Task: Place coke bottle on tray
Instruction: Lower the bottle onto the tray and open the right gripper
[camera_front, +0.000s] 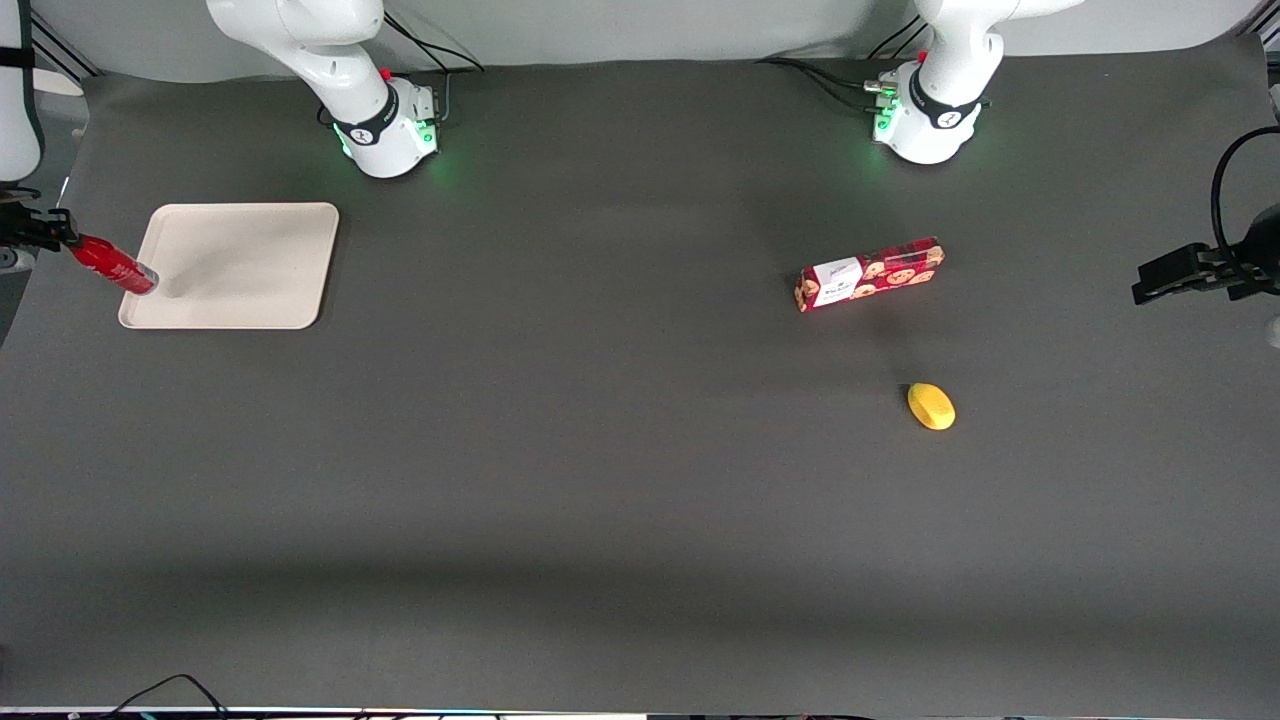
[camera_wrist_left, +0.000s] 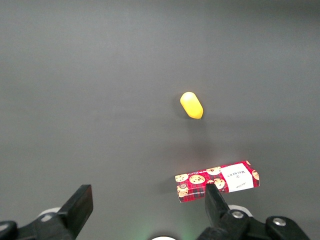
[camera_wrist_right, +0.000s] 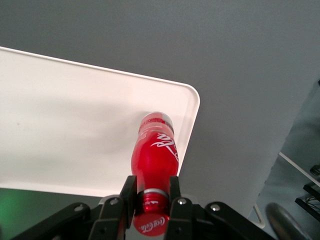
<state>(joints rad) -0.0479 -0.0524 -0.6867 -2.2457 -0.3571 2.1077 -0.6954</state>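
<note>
Above the tray's (camera_front: 240, 262) edge, the gripper (camera_wrist_right: 149, 200) pinches the coke bottle (camera_front: 112, 264) by its neck — tilted; base over the rim.

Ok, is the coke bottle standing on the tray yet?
No, the gripper holds the coke bottle by its neck, tilted, above the tray near its rim.
</note>
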